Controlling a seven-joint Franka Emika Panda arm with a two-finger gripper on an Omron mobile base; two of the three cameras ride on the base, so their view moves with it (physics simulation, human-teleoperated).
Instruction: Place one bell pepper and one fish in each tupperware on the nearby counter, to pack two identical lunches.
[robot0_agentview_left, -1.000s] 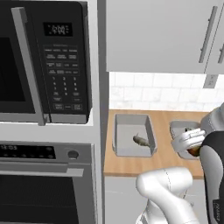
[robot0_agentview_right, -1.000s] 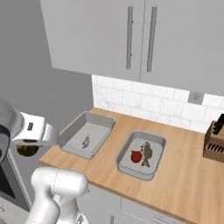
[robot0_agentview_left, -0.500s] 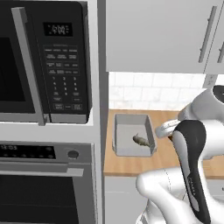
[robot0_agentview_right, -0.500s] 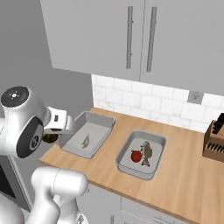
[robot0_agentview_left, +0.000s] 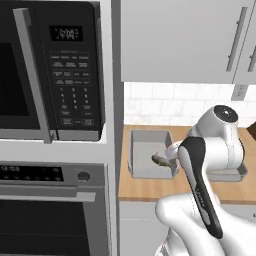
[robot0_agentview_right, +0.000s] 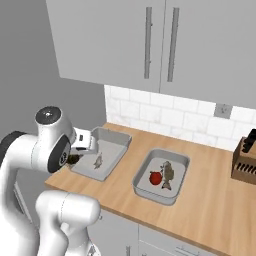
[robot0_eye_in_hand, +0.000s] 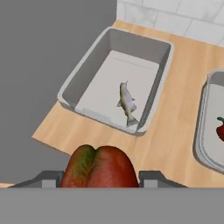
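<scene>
A red-green bell pepper (robot0_eye_in_hand: 99, 166) is held clamped between the two dark fingers (robot0_eye_in_hand: 154, 178) of the claw (robot0_eye_in_hand: 99, 178), as seen at the bottom of the hand view. The step in hand is judged to be the carrying of this pepper to the left tupperware (robot0_eye_in_hand: 83, 78), which so far holds a single fish (robot0_eye_in_hand: 127, 103) and no pepper. The right tupperware (robot0_agentview_right: 181, 160) is already packed with a fish (robot0_agentview_right: 168, 173) and a red pepper (robot0_agentview_right: 155, 177) side by side.

To do the step well, the pepper should be brought over the open floor of the left tub, beside the fish, not on top of it, and lowered within the raised rim before the fingers are parted. Release from too high is to be avoided, since a rounded pepper is likely to roll or bounce against the wall. The near rim should be cleared on the way in, so that the tub is not pushed along the table (robot0_eye_in_hand: 175, 131).

In the hand view the left tub lies at about twelve o'clock from the claw, near but not yet beneath it; its fish sits toward one o'clock, close to the tub's right wall. The right tub lies at about three o'clock. In the right base view the claw (robot0_agentview_right: 75, 158) hangs just beside the left tub's near-left corner, over the table's edge.
</scene>
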